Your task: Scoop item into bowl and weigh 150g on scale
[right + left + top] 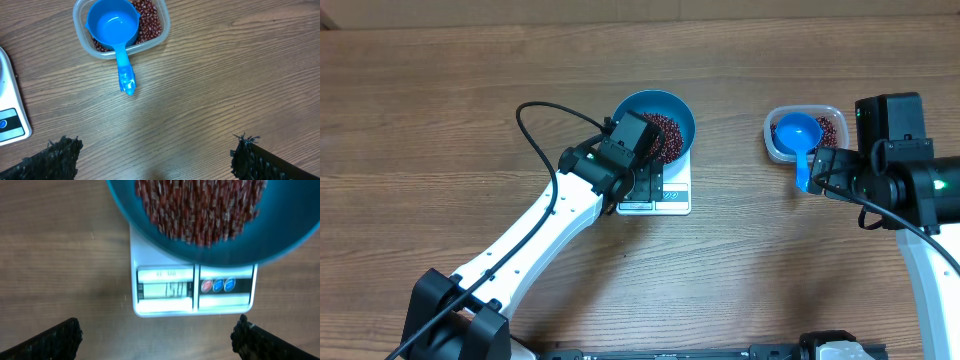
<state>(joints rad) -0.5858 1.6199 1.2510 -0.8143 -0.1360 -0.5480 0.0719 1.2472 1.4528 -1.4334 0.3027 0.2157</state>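
Observation:
The blue bowl point(682, 118) stands on the white scale point(672, 200) and holds a heap of red-brown beans point(667, 127). In the left wrist view the bowl point(280, 245) with its beans point(200, 210) overhangs the scale point(225, 302), and the blurred display looks like 150. My left gripper point(160, 340) hovers open just in front of the scale, nothing between its fingers point(55, 340). My right gripper point(157, 160) is open over bare wood, a short way from the blue scoop point(114, 22).
The scoop point(798, 132) lies in a clear plastic tub point(832, 112) with more beans point(150, 22); its handle point(126, 80) sticks out over the rim toward my right gripper point(825, 172). The scale's corner point(10, 115) shows at the left of the right wrist view.

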